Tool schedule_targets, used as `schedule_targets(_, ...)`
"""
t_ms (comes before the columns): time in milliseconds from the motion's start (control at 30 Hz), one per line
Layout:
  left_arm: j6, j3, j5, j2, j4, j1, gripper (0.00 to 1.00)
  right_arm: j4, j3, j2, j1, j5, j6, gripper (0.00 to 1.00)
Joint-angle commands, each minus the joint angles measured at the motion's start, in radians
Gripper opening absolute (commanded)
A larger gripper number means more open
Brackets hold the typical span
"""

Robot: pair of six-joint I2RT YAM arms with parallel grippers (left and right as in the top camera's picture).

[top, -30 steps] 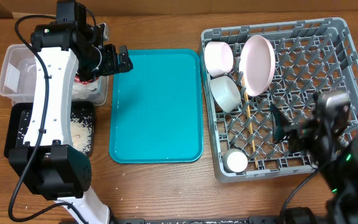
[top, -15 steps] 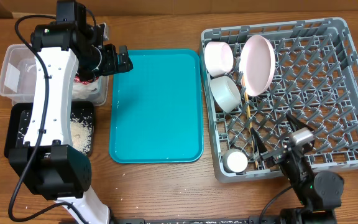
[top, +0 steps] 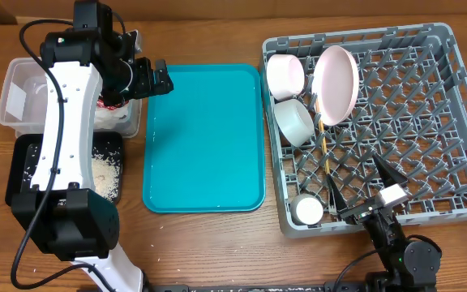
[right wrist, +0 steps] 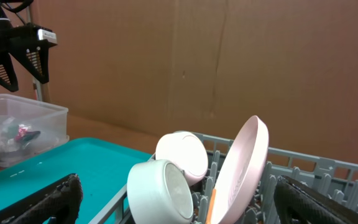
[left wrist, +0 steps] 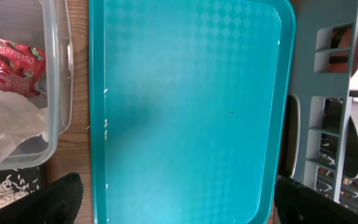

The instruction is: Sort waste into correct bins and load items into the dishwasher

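Observation:
The grey dish rack (top: 428, 97) holds the pale pink plate (top: 336, 83), small pink dish (top: 284, 75), grey-green bowl (top: 294, 122), white cup (top: 307, 211) and chopsticks (top: 324, 150). The clear tub (top: 10, 85) holds the napkin (left wrist: 2, 118) and red wrapper (left wrist: 11, 59). The black tray (top: 24, 158) holds rice (top: 104, 172). My left gripper (top: 148, 78) is open and empty over the teal tray's far left corner; it also shows in the left wrist view (left wrist: 179, 208). My right gripper (top: 365, 185) is open and empty over the rack's front edge. The right wrist view (right wrist: 179, 211) shows the plate (right wrist: 241, 165), dish (right wrist: 182, 152) and bowl (right wrist: 157, 190).
A teal tray (top: 205, 138) lies between the bins and the rack, with nothing on it. The left arm's white link (top: 59, 122) runs over the tub and black tray. A brown cardboard wall (right wrist: 229, 56) stands behind the table.
My right arm has come down, fingers now roughly level over the rack front. The left arm has not moved.

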Motion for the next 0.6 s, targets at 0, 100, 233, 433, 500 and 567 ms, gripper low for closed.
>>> schedule_targets(0,0.011,0.014,0.007,-0.006,0.004,-0.002,1.00,0.011,-0.010,-0.012,-0.005,-0.005,0.003,1.00)
schedule_targets(100,0.011,0.014,0.007,-0.006,0.004,-0.002,1.00,-0.035,-0.010,-0.012,-0.005,-0.005,0.003,1.00)
schedule_targets(233,0.011,0.014,0.007,-0.006,0.004,-0.002,1.00,-0.173,-0.010,-0.012,-0.005,-0.005,0.004,1.00)
schedule_targets(433,0.011,0.014,0.007,-0.006,0.004,-0.002,1.00,-0.164,-0.010,-0.012,-0.005,0.003,0.003,1.00)
schedule_targets(500,0.011,0.014,0.007,-0.006,0.004,-0.002,1.00,-0.165,-0.010,-0.012,-0.005,0.003,0.003,1.00)
schedule_targets(567,0.011,0.014,0.007,-0.006,0.004,-0.002,1.00,-0.165,-0.010,-0.012,-0.005,0.003,0.003,1.00)
